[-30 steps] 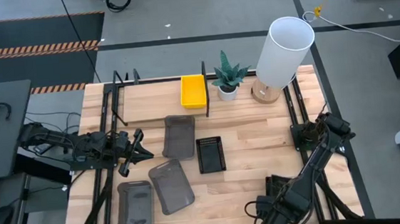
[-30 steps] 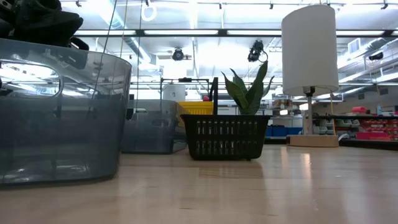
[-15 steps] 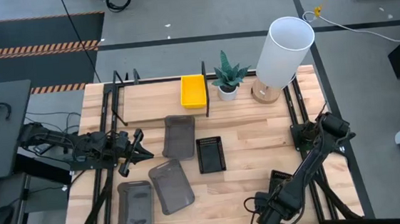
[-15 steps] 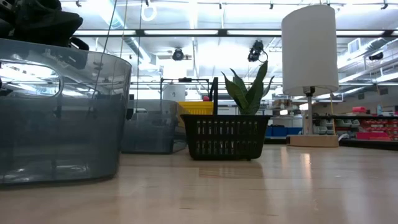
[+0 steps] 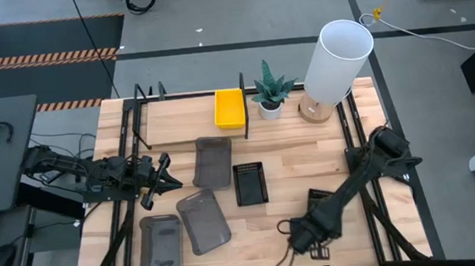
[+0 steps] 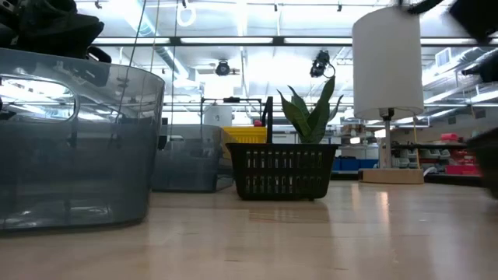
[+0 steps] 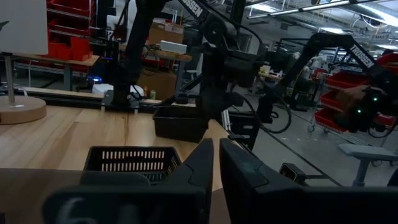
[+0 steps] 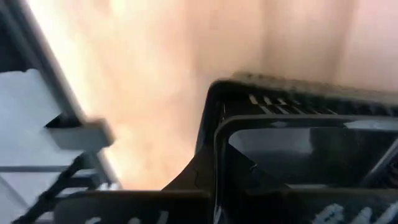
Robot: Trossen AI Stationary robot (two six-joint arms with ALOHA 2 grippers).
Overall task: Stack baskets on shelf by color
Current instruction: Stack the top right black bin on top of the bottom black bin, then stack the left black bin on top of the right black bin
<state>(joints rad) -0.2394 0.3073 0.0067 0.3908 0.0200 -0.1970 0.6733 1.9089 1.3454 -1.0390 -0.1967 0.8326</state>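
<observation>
Three grey baskets [image 5: 213, 162], two black baskets [image 5: 250, 184], one yellow basket [image 5: 229, 107], one potted plant [image 5: 271, 89], one white lamp [image 5: 334, 64], two robot arms [image 5: 356, 187]

Plant [image 5: 269, 90] and lamp [image 5: 334, 60] crowd shelf [image 5: 181, 119].

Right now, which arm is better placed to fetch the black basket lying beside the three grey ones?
Probably the right: the left gripper has grey baskets between it and the black basket, fingers shut, while the right gripper is low at the table's near edge.

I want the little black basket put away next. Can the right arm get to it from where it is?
Probably yes. The black basket sits alone on open wood, and the right gripper is low at the table's front edge. No basket lies between them; the grey baskets lie on its far side.
</observation>
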